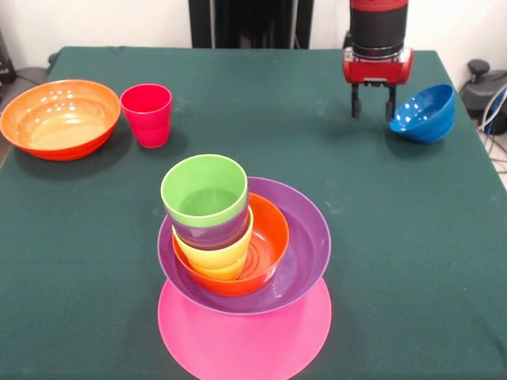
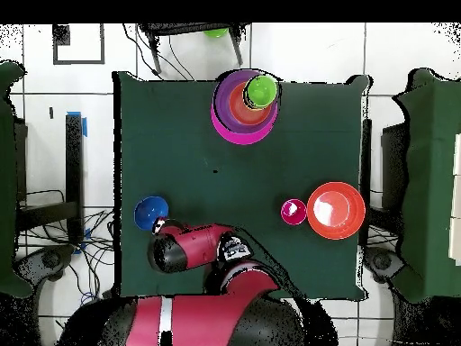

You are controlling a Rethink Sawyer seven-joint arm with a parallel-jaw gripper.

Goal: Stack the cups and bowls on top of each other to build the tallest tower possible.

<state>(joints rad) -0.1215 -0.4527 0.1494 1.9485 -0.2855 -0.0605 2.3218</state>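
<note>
1. Fingers apart and empty, the end effector (image 1: 372, 103) hangs just beside the small blue bowl (image 1: 425, 113), which lies tilted on the green tabletop (image 1: 79, 237).
2. Only the front view shows the tower (image 1: 242, 269) layer by layer: pink base, purple bowl, orange bowl, then yellow, purple and green cups.
3. Overhead, white floor tiles (image 2: 396, 45) surround the tabletop; the red cup (image 2: 293, 212) stands beside the large orange bowl (image 2: 336, 210).
</note>
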